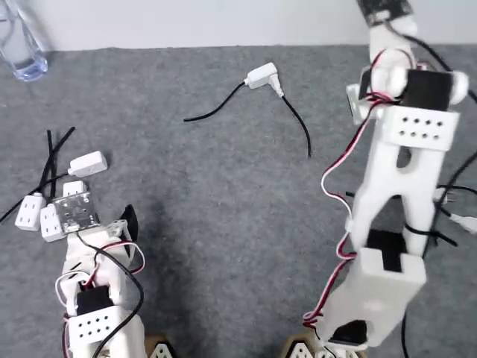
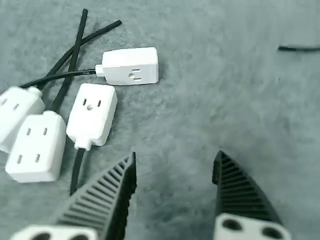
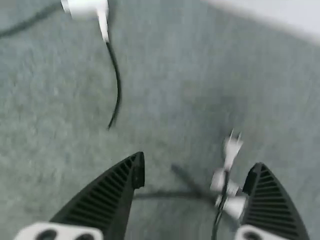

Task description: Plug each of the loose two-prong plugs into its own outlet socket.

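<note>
Four sockets (image 2: 92, 115) lie clustered on the table (image 1: 223, 224) just ahead of the left pincer (image 2: 175, 160), off to its left. A loose plug (image 3: 227, 175) lies below the right pincer (image 3: 197, 170), between its fingers and nearer one. A second plug (image 3: 85, 7) lies well ahead.

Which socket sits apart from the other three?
The socket lying crosswise beyond the cluster, with a gap of bare carpet around it. The other three lie side by side, nearly touching.
</note>
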Controlling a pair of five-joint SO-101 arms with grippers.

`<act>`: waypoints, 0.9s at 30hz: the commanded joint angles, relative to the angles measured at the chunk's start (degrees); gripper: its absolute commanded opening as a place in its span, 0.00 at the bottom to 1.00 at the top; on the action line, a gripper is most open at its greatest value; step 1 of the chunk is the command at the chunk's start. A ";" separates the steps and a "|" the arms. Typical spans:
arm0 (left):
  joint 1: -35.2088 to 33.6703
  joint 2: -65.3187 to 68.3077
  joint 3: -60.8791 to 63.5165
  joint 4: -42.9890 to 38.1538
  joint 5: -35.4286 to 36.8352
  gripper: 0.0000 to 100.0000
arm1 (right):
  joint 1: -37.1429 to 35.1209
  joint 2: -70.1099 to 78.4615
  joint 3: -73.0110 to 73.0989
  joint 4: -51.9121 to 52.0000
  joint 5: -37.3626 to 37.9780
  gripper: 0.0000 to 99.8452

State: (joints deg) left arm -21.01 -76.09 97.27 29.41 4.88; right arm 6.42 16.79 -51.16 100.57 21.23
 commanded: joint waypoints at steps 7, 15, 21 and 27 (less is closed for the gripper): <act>-5.71 -0.62 -12.35 18.02 -12.75 0.24 | 4.62 -13.32 26.99 2.24 4.66 0.30; -7.12 -0.70 -13.93 17.14 -15.03 0.24 | 4.18 -16.84 51.60 -7.52 4.57 0.15; -11.08 -0.26 -23.34 24.26 -14.95 0.24 | 1.71 -20.79 69.80 -20.09 1.76 0.22; -10.99 -0.18 -37.32 37.45 -15.65 0.24 | -6.99 -27.65 85.54 -31.43 -3.25 0.23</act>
State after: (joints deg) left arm -31.65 -76.18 69.76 60.44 -9.54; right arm 3.34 -5.89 29.45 74.11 20.70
